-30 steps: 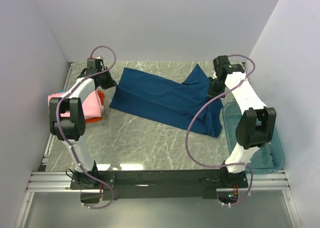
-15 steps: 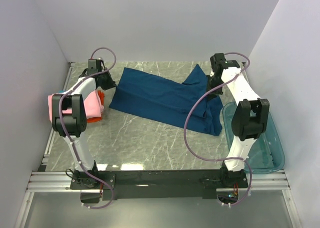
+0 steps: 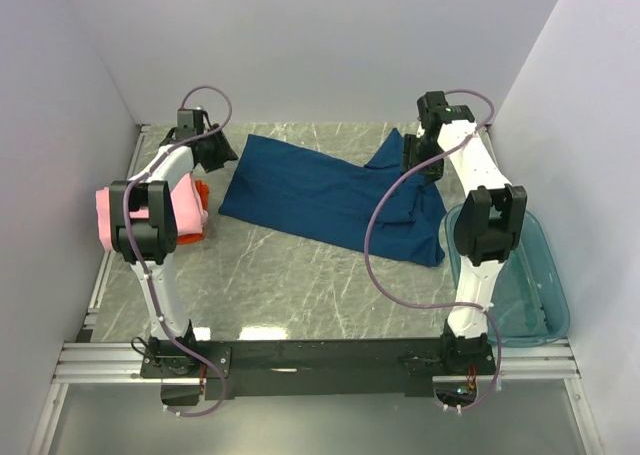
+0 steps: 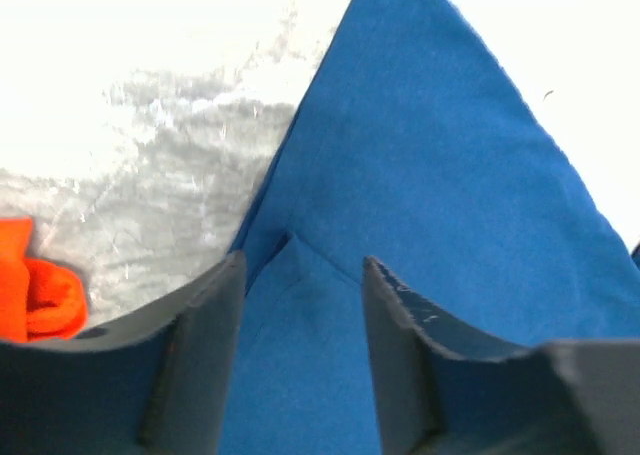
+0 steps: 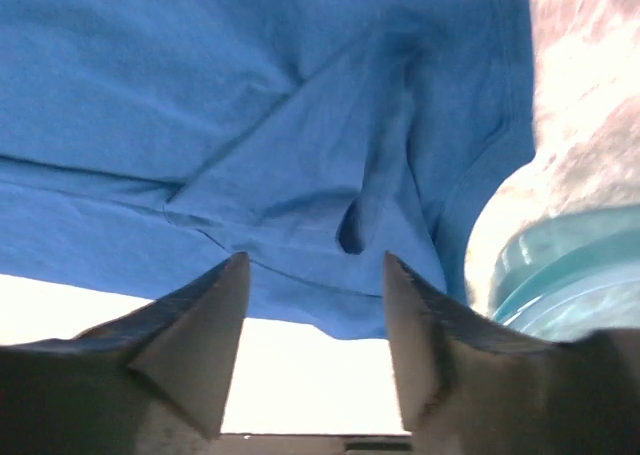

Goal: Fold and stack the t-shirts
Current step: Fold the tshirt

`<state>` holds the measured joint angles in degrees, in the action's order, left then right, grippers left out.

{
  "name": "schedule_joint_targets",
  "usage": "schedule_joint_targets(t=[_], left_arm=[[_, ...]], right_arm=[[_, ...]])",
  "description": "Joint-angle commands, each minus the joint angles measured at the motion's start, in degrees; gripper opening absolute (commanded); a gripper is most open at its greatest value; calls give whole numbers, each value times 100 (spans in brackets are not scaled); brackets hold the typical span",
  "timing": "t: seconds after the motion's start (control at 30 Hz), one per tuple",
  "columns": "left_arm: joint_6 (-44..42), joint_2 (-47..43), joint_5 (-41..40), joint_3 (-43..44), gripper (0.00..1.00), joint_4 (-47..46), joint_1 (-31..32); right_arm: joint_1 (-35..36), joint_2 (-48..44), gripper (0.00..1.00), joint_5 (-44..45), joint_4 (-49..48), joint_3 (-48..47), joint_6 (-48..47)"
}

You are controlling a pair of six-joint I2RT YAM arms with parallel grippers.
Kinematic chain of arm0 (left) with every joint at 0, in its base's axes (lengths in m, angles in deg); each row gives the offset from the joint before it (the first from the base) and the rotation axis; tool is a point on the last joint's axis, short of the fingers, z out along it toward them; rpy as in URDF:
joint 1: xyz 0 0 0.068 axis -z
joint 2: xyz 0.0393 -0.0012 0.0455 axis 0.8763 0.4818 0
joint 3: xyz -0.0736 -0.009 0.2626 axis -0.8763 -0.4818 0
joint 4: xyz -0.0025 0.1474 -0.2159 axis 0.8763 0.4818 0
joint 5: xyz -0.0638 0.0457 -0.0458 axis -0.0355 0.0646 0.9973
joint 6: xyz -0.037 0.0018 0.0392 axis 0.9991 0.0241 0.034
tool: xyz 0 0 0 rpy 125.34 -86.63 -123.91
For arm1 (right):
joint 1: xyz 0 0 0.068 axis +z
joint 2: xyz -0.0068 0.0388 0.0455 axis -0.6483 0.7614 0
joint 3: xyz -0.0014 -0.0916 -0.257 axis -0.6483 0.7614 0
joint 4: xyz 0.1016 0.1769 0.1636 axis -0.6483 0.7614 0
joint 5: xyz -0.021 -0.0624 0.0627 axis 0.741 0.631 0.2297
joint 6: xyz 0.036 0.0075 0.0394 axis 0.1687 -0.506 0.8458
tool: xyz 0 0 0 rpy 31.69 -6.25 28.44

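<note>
A large navy-blue t-shirt lies spread and partly folded across the middle of the table. My left gripper hovers at its far left corner, jaws open. In the left wrist view the blue cloth lies below the left gripper, not pinched. My right gripper is open over the shirt's far right sleeve. In the right wrist view the wrinkled sleeve lies beyond the right gripper, which holds nothing. A folded pink t-shirt rests on an orange one at the left.
A translucent teal tub stands at the right edge of the table, beside the right arm, and its rim shows in the right wrist view. The orange cloth lies close to the left gripper. White walls enclose the table on three sides.
Both grippers were shut on the navy shirt's far corners and have opened, letting the cloth go. Both arms drew back a little toward the far wall.
</note>
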<state>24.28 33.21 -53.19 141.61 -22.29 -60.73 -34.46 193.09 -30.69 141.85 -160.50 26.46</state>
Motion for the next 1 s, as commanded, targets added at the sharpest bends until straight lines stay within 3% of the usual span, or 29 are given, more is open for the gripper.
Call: schedule_joint_targets(t=[0.0,0.17,0.43,0.63,0.97], left_arm=[[-11,-42,-89,339,58,-48,23],[59,-340,8,24,63,-153,295],[717,-956,403,-1523,64,-900,761],[824,-702,474,-1919,64,-989,850],[552,-482,237,-2157,64,-998,200]], right_arm=[[-42,-93,66,78,218,-394,-17],[-33,-1014,69,-203,-79,536,98],[-16,-2385,67,-783,-660,2785,326],[55,-2545,66,-968,-907,3394,458],[239,-2905,66,-898,-907,4027,546]])
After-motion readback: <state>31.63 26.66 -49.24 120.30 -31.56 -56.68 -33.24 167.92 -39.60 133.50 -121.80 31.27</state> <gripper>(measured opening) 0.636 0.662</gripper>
